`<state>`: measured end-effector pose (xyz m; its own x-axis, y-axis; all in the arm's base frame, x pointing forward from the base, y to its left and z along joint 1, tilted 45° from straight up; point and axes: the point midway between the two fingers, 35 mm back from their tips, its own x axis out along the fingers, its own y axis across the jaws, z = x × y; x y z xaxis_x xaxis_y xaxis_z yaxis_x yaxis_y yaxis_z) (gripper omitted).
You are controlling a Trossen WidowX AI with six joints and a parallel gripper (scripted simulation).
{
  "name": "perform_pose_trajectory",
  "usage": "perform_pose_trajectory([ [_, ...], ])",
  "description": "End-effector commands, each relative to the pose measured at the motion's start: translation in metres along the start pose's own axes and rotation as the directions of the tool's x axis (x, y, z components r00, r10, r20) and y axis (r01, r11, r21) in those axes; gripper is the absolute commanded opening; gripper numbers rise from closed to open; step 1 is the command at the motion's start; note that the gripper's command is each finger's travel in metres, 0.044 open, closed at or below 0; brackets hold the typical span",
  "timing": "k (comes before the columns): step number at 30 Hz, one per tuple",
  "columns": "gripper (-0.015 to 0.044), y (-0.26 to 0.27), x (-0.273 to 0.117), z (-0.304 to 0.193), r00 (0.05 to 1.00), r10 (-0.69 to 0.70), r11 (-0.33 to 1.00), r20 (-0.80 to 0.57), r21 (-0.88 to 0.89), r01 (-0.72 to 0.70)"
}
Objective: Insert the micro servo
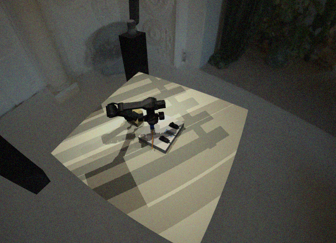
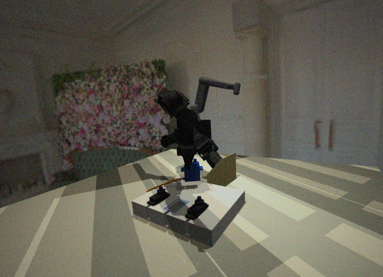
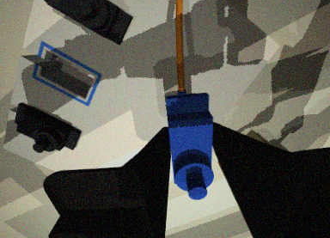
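My gripper (image 1: pixel 152 123) (image 2: pixel 189 167) (image 3: pixel 188 130) is shut on the blue micro servo (image 1: pixel 152 127) (image 2: pixel 193 174) (image 3: pixel 191 147), one finger on each side of its body. The servo is upright, its output shaft up, and seems a little above the rear part of the pale deck (image 1: pixel 160 146) (image 2: pixel 224 196) (image 3: pixel 116 134). Its orange cable (image 1: pixel 152 140) (image 2: pixel 163 184) (image 3: pixel 180 42) runs out from one end, away from the fingers. The empty pocket's blue outline (image 2: pixel 170 203) (image 3: pixel 71 59) lies off to the left in the wrist view. The servo's underside is hidden in the wrist view.
Two black servos (image 1: pixel 164 139) (image 1: pixel 173 125) (image 2: pixel 158 197) (image 2: pixel 197 208) (image 3: pixel 88 12) (image 3: pixel 47 130) sit on either side of the pocket. A yellowish wedge-shaped block (image 1: pixel 138 112) (image 2: pixel 225 171) stands behind the deck. A black pedestal (image 1: pixel 134 53) with a jointed arm stands beyond the table.
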<state>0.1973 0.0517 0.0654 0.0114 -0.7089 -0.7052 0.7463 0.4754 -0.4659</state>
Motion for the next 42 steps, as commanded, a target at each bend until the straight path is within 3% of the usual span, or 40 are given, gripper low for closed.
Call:
perform_pose_trajectory([
  [1, 0.0, 0.005, -0.002, 0.004, 1.0, 0.006, 1.0, -0.003, 0.007, -0.006],
  [11, 0.0, 0.024, -0.002, 0.02, 1.0, 0.007, 1.0, -0.003, 0.008, -0.007],
  [27, 0.0, 0.049, -0.002, -0.015, 1.0, 0.009, 1.0, -0.005, -0.008, -0.009],
  [42, 0.0, 0.049, -0.003, -0.015, 1.0, 0.009, 0.889, -0.005, -0.459, -0.01],
])
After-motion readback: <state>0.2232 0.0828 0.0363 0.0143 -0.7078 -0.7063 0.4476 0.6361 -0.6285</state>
